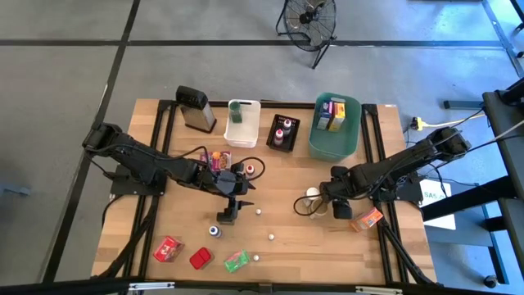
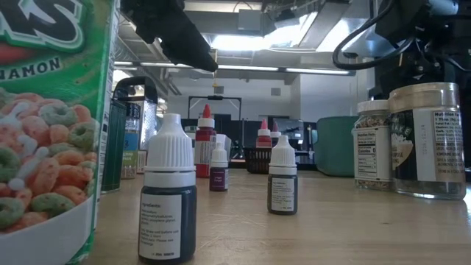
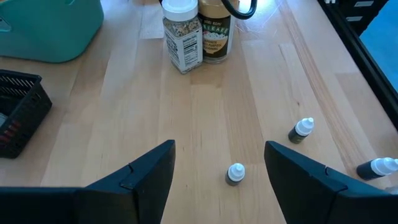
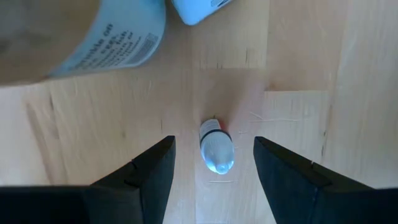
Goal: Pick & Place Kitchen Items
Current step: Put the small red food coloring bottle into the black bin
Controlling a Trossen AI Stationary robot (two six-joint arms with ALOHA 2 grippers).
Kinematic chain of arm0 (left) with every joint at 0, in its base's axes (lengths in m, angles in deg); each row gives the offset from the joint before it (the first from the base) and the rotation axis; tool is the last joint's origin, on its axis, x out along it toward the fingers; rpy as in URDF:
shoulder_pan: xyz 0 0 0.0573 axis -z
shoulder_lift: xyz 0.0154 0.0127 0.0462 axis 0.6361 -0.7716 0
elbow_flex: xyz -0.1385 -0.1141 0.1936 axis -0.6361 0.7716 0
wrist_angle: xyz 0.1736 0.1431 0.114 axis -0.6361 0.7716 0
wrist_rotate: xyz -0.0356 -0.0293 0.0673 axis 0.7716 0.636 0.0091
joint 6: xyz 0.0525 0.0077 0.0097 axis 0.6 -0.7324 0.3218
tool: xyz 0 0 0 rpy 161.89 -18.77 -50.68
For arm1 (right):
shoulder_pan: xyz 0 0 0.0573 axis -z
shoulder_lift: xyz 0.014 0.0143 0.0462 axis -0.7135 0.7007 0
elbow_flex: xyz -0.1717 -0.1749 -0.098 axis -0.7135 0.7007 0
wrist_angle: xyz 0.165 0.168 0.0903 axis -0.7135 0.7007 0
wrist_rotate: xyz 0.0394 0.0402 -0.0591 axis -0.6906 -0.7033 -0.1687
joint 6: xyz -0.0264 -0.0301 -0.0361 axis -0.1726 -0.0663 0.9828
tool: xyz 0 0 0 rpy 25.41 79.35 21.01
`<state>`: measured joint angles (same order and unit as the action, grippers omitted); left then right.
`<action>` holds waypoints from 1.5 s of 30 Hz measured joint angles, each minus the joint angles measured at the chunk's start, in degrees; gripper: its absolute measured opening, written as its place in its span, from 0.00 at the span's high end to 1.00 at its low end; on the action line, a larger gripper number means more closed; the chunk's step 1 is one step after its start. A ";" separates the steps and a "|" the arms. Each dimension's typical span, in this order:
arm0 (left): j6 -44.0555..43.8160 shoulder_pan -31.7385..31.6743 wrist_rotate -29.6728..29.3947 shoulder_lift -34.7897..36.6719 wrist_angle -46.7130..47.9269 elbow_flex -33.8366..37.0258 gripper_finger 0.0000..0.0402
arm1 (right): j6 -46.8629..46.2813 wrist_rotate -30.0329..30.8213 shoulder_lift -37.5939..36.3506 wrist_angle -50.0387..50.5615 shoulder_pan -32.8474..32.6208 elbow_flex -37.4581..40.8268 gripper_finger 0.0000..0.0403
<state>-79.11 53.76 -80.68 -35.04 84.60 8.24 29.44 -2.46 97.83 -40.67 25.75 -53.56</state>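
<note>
Hidden: the cereal box (image 2: 48,125) is cut off by the low view's edge; "NAMON" can be read.
Labels: print on the spice jars (image 3: 181,34) is too small to be read.
Left gripper (image 3: 217,165): jaws apart, nothing held, above a white-capped dropper bottle (image 3: 235,173).
Right gripper (image 4: 211,155): jaws apart, nothing held, around a small bottle (image 4: 216,146) on the table (image 1: 286,176).
</note>
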 joint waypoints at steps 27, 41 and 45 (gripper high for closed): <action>0.00 0.00 -0.07 0.00 0.02 0.00 0.39 | 0.04 0.90 0.02 -0.38 -0.04 0.00 0.48; -0.50 0.00 -0.11 0.00 -0.04 0.00 0.40 | 0.04 0.46 2.12 0.09 -0.04 0.00 0.48; -0.50 -0.02 -0.11 0.00 -0.06 0.00 0.40 | 1.10 1.72 2.96 -1.38 -0.03 -0.02 0.48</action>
<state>-79.61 53.74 -80.79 -35.04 84.54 8.24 30.54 -0.75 100.78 -42.05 25.72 -53.58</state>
